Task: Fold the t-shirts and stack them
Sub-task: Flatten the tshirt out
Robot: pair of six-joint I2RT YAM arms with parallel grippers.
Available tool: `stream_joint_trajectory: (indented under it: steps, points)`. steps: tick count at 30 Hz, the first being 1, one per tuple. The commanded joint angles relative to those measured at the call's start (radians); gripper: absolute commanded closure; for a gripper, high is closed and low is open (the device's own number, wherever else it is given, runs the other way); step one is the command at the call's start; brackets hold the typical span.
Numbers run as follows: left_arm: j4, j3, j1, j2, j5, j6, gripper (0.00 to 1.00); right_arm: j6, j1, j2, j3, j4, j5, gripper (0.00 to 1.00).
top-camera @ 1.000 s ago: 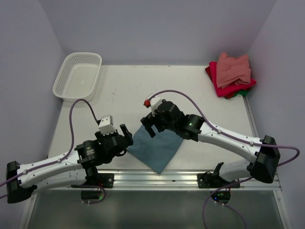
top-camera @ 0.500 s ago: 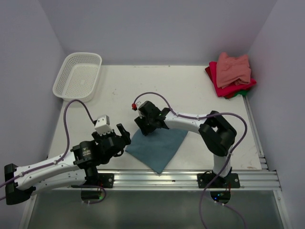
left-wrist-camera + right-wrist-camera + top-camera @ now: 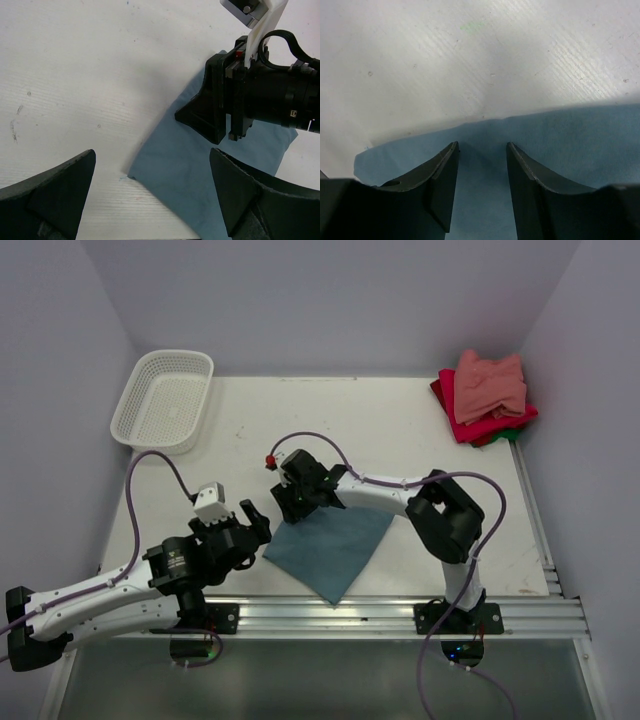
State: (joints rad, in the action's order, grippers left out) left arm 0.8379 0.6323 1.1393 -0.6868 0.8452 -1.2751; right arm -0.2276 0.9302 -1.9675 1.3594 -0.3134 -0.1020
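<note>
A dusty teal t-shirt (image 3: 332,548) lies folded into a rough diamond near the front of the table. My right gripper (image 3: 290,508) presses down on its far-left edge. In the right wrist view its jaws (image 3: 482,145) stand about half closed, with teal cloth (image 3: 580,145) in the gap between them. My left gripper (image 3: 258,526) hovers wide open just off the shirt's left corner. In the left wrist view that corner (image 3: 185,170) lies between its fingers (image 3: 152,152). Folded salmon-pink (image 3: 490,382), red (image 3: 460,422) and green (image 3: 512,434) t-shirts sit stacked at the back right.
A white mesh basket (image 3: 163,400) stands at the back left corner. Grey walls close in the table (image 3: 300,420) on three sides. A metal rail (image 3: 330,615) with both arm bases runs along the front edge. The right arm's elbow (image 3: 445,515) bends above the bare table to the right of the shirt.
The right gripper has moved left along the shirt's far edge and its jaws have narrowed from wide open to half closed. The left arm has drawn back slightly to the left, still open.
</note>
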Motion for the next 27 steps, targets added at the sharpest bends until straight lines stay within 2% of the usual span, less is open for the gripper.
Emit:
stream_joint_trajectory:
  steps: [1,3,9,10,13,14,26,27]
  points:
    - [0.013,0.0,-0.001,0.01,0.058,-0.041,0.0,-0.007,0.004,-0.025,0.033,0.004,-0.016,0.53]
    - [0.02,-0.002,-0.001,0.016,0.058,-0.047,0.0,-0.01,0.002,-0.037,0.037,-0.003,-0.019,0.53]
    - [0.055,-0.006,-0.001,0.039,0.06,-0.067,0.0,-0.026,0.004,-0.05,0.027,0.007,-0.018,0.69]
    - [0.056,-0.008,-0.001,0.043,0.06,-0.069,0.0,-0.027,0.002,-0.05,0.027,0.008,-0.021,0.8]
    - [0.058,-0.013,-0.001,0.049,0.057,-0.073,0.0,-0.027,0.004,-0.042,0.023,0.007,-0.019,0.97]
    - [0.056,-0.014,-0.001,0.05,0.055,-0.075,0.0,-0.027,0.002,-0.036,0.021,0.005,-0.018,0.99]
    - [0.055,-0.014,-0.001,0.044,0.048,-0.078,0.0,-0.012,0.002,0.196,-0.037,-0.013,0.061,1.0]
    - [0.053,-0.014,-0.001,0.043,0.048,-0.078,0.0,-0.003,0.002,0.197,-0.03,-0.026,0.061,0.9]
